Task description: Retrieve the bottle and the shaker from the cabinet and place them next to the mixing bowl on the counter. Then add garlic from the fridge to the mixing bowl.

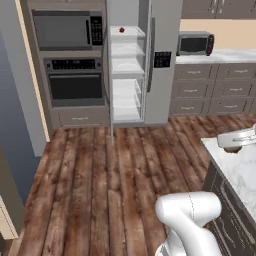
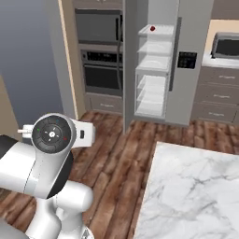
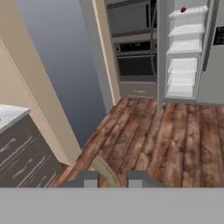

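The fridge (image 1: 127,70) stands open across the wooden floor, and its white shelves are bare apart from a small red item (image 1: 121,30) on the top one. In the hand view my gripper (image 3: 113,179) hangs above the floor, aimed left of the fridge (image 3: 183,52), with its fingertips (image 3: 89,179) drawn close together. A slim olive-tan streak shows in the narrow gap; I cannot tell what it is. The marble counter (image 2: 196,186) lies to my right. The bottle, shaker, mixing bowl and garlic are out of view.
A built-in microwave and oven stack (image 1: 75,55) stands left of the fridge. A small oven (image 1: 195,43) sits on the back worktop over brown drawers (image 1: 220,90). A dark cabinet with a white top (image 3: 17,144) is near the hand's left. Wooden floor (image 1: 110,170) lies between.
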Motion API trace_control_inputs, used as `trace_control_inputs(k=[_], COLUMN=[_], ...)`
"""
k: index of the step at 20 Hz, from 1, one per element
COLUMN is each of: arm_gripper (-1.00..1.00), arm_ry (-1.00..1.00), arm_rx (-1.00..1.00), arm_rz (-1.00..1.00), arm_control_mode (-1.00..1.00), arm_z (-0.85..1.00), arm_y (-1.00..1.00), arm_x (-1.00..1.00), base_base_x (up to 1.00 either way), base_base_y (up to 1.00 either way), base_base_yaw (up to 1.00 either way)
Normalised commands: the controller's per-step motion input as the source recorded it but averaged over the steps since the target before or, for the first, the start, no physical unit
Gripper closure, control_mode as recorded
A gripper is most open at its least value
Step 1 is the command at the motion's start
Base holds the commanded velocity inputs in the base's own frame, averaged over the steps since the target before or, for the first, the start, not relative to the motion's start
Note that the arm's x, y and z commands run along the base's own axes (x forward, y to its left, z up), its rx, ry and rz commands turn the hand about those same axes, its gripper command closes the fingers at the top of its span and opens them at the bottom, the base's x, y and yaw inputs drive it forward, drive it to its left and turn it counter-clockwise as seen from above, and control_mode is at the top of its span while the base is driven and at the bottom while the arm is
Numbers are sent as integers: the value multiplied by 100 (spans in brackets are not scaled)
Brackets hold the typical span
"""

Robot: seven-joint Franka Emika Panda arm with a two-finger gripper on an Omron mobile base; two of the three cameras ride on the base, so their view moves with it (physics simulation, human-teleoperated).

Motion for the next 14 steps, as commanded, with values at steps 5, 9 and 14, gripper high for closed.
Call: trace_control_inputs(k=[5, 9, 14], arm_gripper=[100, 100, 100], arm_ry=[0, 0, 0], arm_rx=[0, 0, 0], arm_rz=[0, 0, 0], arm_control_mode=[100, 100, 100], arm_z=[0, 0, 0], arm_y=[0, 0, 0], arm_x=[0, 0, 0], base_base_x=[-100, -89, -56], base_base_y=[5, 20, 21], base_base_yaw=[9, 19, 25])
